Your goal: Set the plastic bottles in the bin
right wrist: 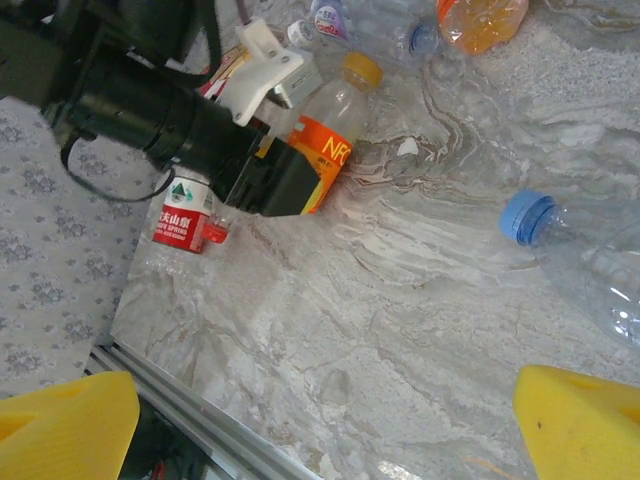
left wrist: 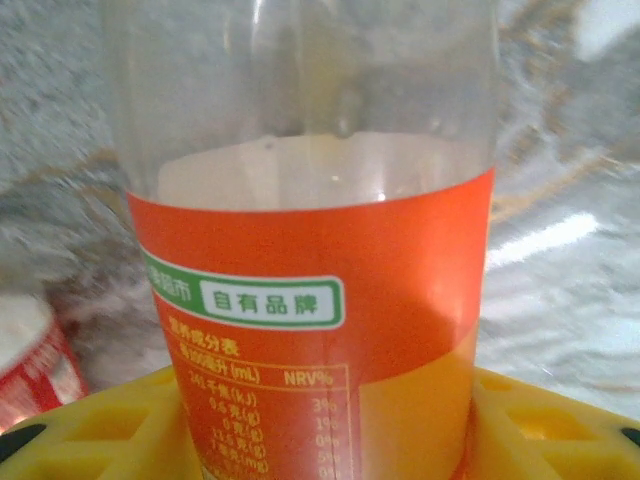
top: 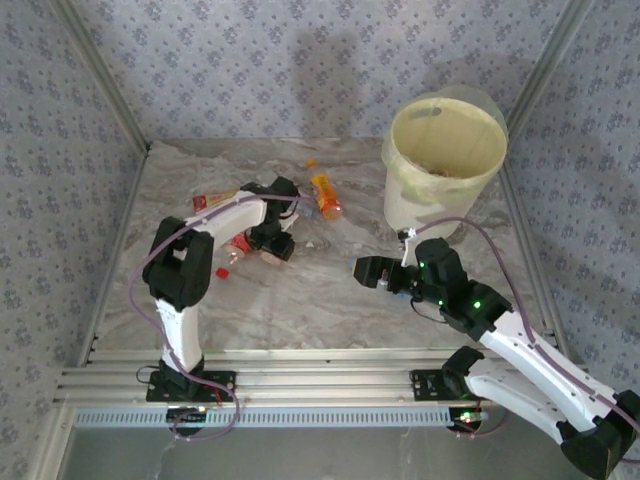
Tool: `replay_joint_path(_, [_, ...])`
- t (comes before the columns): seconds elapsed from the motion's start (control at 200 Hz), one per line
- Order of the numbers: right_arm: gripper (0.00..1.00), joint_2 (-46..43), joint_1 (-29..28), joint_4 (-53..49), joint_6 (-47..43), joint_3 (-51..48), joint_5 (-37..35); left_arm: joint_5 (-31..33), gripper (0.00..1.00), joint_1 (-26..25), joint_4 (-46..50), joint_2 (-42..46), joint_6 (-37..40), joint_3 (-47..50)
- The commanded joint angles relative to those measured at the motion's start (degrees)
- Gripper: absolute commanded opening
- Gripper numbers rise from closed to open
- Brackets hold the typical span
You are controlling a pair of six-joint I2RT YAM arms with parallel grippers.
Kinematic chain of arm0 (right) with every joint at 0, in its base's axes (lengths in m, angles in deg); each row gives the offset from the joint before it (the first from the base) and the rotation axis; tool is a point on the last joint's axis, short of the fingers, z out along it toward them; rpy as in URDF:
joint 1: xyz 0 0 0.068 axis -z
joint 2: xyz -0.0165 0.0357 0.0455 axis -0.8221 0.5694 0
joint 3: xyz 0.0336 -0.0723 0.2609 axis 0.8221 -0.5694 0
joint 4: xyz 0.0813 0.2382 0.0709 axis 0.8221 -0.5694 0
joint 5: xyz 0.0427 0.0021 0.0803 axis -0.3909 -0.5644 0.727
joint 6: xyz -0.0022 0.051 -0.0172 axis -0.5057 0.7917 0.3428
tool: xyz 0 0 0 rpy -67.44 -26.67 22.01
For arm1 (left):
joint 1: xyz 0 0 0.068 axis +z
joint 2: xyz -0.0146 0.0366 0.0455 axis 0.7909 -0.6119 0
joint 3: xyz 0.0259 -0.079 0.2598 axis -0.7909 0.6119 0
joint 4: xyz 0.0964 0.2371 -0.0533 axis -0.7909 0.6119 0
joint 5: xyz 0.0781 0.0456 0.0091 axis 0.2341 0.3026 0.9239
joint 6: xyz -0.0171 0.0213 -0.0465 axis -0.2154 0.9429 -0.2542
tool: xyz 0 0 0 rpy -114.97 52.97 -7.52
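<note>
Step in hand: grasp. The left jaws are clamped on the orange-labelled juice bottle (left wrist: 310,300), on the table (top: 330,315) left of the bin (top: 440,205). The right jaws stand apart, empty. Next move, likely: lift clear, carry to the right jaws, hand over.

Robot lab test cell: marble-pattern tabletop (top: 300,310), aluminium frame rails (top: 320,385), patterned walls (top: 300,60) enclosing workspace.

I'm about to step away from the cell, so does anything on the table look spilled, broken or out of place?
Nothing looks spilled or broken. Loose bottles lie on their sides, like the blue-capped bottle, while the bin stands upright. The left end effector is shut on the orange-labelled bottle.
</note>
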Motion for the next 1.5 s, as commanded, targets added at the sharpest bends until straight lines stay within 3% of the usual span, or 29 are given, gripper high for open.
replay_joint_path(0.0, [0.97,-1.0,-0.4,2.9,3.9,-0.5,-0.5,-8.2,0.52,-0.5,-3.1,8.6,-4.2,4.0])
replay_joint_path(0.315, [0.92,1.2,-0.5,12.5,9.6,-0.9,2.8,-31.2,0.53,-3.6,-21.0,28.0,-14.4,21.5])
replay_joint_path(0.56, [0.86,7.1,-0.9,15.4,8.3,2.8,4.9,-39.3,0.53,-8.8,-30.2,36.0,-18.4,28.2])
replay_joint_path(0.954, [0.80,15.6,-3.0,17.4,6.3,8.1,4.6,-40.0,0.53,-15.8,-33.6,38.9,-19.1,29.9])
replay_joint_path(1.284, [0.63,15.5,-3.6,12.4,3.4,9.7,0.1,-39.7,0.54,-18.2,-35.0,38.5,-19.5,31.0])
replay_joint_path(1.499, [0.61,15.1,-3.4,11.3,2.9,9.7,-1.0,-40.2,0.54,-19.5,-35.4,38.5,-19.3,31.1])
